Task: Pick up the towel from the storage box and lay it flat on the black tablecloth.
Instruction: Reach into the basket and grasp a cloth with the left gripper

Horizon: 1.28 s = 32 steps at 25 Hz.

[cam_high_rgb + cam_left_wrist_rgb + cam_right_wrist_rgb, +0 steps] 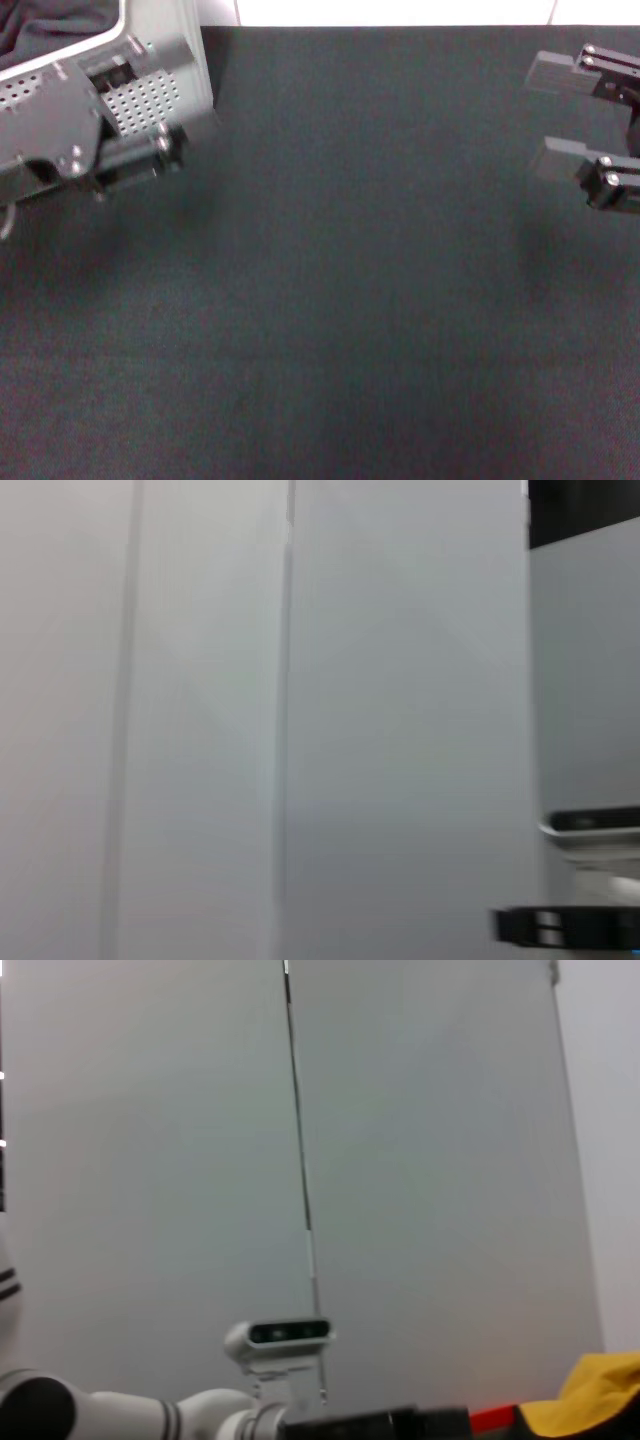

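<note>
towel (45, 30) lying bunched in the box (150, 95), far left. left gripper (135, 160) beside it, grip unclear. right gripper (575, 120) hovering spread. soft, light; pinching a top fold looks best.

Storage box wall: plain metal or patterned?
Silver-grey storage box wall, perforated with small round holes; head view shows it best.
</note>
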Available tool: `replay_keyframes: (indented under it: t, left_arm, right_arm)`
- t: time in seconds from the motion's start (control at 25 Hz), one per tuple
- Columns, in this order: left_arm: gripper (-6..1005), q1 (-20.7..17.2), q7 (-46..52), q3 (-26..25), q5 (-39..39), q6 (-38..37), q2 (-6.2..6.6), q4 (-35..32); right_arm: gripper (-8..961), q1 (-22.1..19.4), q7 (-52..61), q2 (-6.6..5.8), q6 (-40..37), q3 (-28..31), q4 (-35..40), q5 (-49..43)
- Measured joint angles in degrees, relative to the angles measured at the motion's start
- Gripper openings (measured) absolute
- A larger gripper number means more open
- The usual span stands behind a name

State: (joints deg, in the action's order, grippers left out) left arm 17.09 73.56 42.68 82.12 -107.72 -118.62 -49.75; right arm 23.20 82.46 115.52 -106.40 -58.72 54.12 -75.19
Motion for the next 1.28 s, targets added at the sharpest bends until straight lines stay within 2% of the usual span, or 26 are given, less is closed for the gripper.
replay_keyframes:
  t: [0.2, 0.44, 0.48, 0.52, 0.76, 0.92, 1.28]
  left_arm:
    - [697, 0.43, -10.6, -4.23, -2.56, 5.02, -1.27, 1.23]
    - [696, 0.92, -21.11, -4.82, -8.96, 14.01, -1.07, 4.17]
    - [696, 0.92, -24.99, -4.86, -10.51, 17.83, -1.13, 4.46]
    - [696, 0.92, -24.99, -4.86, -10.51, 17.83, -1.13, 4.46]
    - [695, 2.91, -39.71, -4.97, -16.54, 26.8, -1.04, 10.53]
    - [694, 3.16, -48.78, -5.02, -18.91, 32.03, -1.23, 12.01]
    - [675, 3.07, -66.07, -5.09, -21.73, 34.27, -1.53, 17.33]
  right_arm:
    - [741, -0.14, -1.1, -0.07, 1.96, 0.07, -0.06, -0.07]
    - [741, 0.45, -1.24, -0.15, 4.16, 0.05, -0.07, -0.38]
    - [741, 0.87, -1.31, -0.15, 5.08, 0.07, -0.07, -0.66]
    - [741, 0.87, -1.31, -0.15, 5.08, 0.07, -0.07, -0.66]
    - [741, 2.06, -1.33, -0.13, 6.81, 0.11, -0.29, -1.13]
    - [740, 2.54, -1.33, -0.12, 7.05, 0.1, -0.37, -1.14]
    - [741, 3.26, -1.27, 0.06, 8.3, -0.07, -0.66, -1.1]
